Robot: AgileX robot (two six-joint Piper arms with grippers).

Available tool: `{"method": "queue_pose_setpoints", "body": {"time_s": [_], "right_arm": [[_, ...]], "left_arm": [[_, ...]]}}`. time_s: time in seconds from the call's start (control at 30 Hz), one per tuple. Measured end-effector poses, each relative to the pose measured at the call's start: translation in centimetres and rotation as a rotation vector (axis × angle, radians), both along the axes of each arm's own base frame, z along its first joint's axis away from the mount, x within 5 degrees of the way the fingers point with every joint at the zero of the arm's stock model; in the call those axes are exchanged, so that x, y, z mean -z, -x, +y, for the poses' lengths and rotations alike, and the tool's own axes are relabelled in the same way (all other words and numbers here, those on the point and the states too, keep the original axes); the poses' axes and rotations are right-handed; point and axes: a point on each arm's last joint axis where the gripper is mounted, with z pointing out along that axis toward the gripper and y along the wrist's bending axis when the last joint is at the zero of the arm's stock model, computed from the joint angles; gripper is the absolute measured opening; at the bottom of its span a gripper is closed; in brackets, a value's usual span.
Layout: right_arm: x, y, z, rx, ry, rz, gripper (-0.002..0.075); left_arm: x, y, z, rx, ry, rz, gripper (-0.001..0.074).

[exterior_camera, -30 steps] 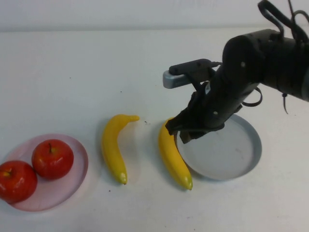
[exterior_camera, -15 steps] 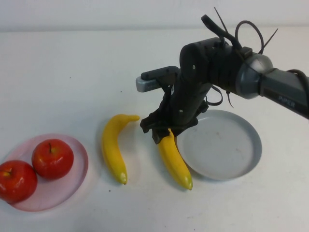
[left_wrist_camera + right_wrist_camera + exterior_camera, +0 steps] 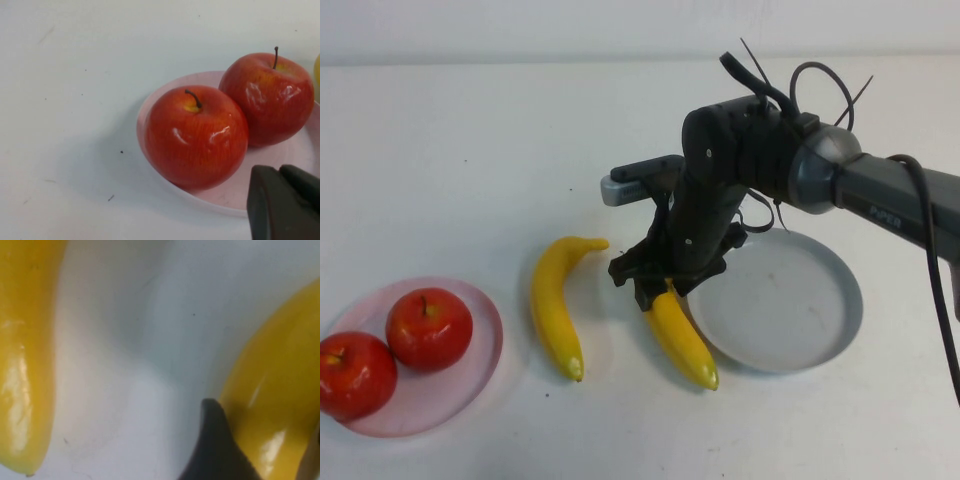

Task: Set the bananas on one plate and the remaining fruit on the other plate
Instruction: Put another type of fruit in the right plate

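Observation:
Two yellow bananas lie between the plates. The left banana [image 3: 552, 305] lies alone; the right banana [image 3: 682, 340] lies against the grey plate's [image 3: 820, 330] left rim. My right gripper [image 3: 660, 285] is down over that banana's far end, open, with one finger [image 3: 215, 450] beside the banana [image 3: 270, 390], which lies between the jaws. Two red apples [image 3: 429, 328] [image 3: 353, 374] rest on the pink plate [image 3: 485, 345] at the left. My left gripper [image 3: 282, 172] is shut, hovering just beside the pink plate [image 3: 300, 150] and its apples [image 3: 195, 137] [image 3: 272, 97].
The grey plate holds nothing. My right arm [image 3: 800, 170] reaches in from the right above that plate's far edge. The white table [image 3: 470, 150] stretches bare behind the fruit.
My right arm has swung left from above the grey plate to the far end of the right banana, and its jaws have widened. The fruit and the plates have not moved.

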Motion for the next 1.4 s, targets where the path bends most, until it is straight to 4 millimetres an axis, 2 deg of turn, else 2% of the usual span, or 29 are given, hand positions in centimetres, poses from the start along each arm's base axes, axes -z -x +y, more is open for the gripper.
{"method": "queue_pose_setpoints", "body": {"time_s": [0.3,0.53,0.63,0.77,0.83,0.9,1.07,1.23,1.4], "right_arm": [[0.8,0.1,0.4,0.012,-0.024,0.039,0.0386],[1.6,0.1,0.7,0.013,-0.025,0.057,0.0422],[1.8,-0.1,0.9,0.018,-0.036,0.055,0.0398],[1.7,-0.2,1.0,0.022,-0.049,0.044,0.0314],[1.5,-0.3,1.1,0.021,-0.053,0.042,0.0309],[1.1,-0.4,1.2,0.015,-0.053,0.045,0.0309],[-1.8,-0.7,1.5,-0.015,-0.046,0.039,0.0308],[-4.7,-1.6,1.3,-0.028,-0.019,-0.083,0.0309],[-5.5,-2.6,-0.2,0.012,0.035,-0.130,0.0308]], "left_arm": [[0.0,0.0,0.0,0.000,0.000,0.000,-0.0004],[0.0,0.0,0.0,0.000,0.000,0.000,-0.0004],[0.0,0.0,0.0,0.000,0.000,0.000,-0.0004],[0.0,0.0,0.0,0.000,0.000,0.000,-0.0004],[0.0,0.0,0.0,0.000,0.000,0.000,-0.0004],[0.0,0.0,0.0,0.000,0.000,0.000,-0.0004],[0.0,0.0,0.0,0.000,0.000,0.000,-0.0004],[0.0,0.0,0.0,0.000,0.001,0.000,-0.0004],[0.0,0.0,0.0,0.000,0.001,0.000,-0.0004]]}}
